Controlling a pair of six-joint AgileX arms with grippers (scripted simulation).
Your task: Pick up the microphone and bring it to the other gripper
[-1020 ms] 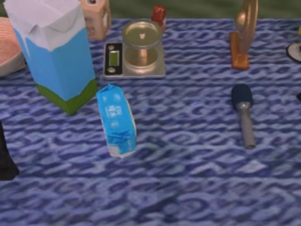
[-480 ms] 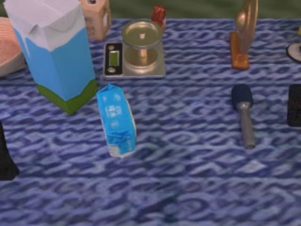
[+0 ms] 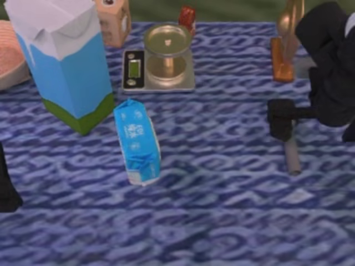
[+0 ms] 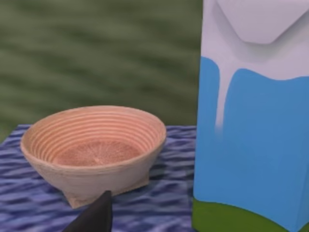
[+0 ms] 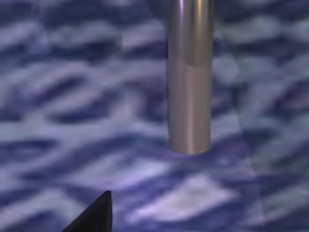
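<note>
The microphone lies on the blue patterned cloth at the right; its slim grey handle [image 3: 292, 158] points toward the front edge. Its dark head is hidden under my right gripper [image 3: 281, 119], which hovers over it, open, with nothing held. The right wrist view looks down on the handle's end [image 5: 189, 82], with one black fingertip [image 5: 99, 212] showing to one side and apart from it. My left gripper [image 3: 6, 191] is parked at the table's left edge, open; one fingertip [image 4: 96, 217] shows in its wrist view.
A tall blue-and-white carton [image 3: 64, 61] stands at the back left beside a ribbed bowl [image 4: 94, 147]. A blue packet [image 3: 137, 141] lies left of centre. A kitchen scale [image 3: 161, 64] and a golden-orange stand [image 3: 285, 47] are at the back.
My right arm has come in from the right edge and its gripper now covers the microphone's head. The microphone has not moved.
</note>
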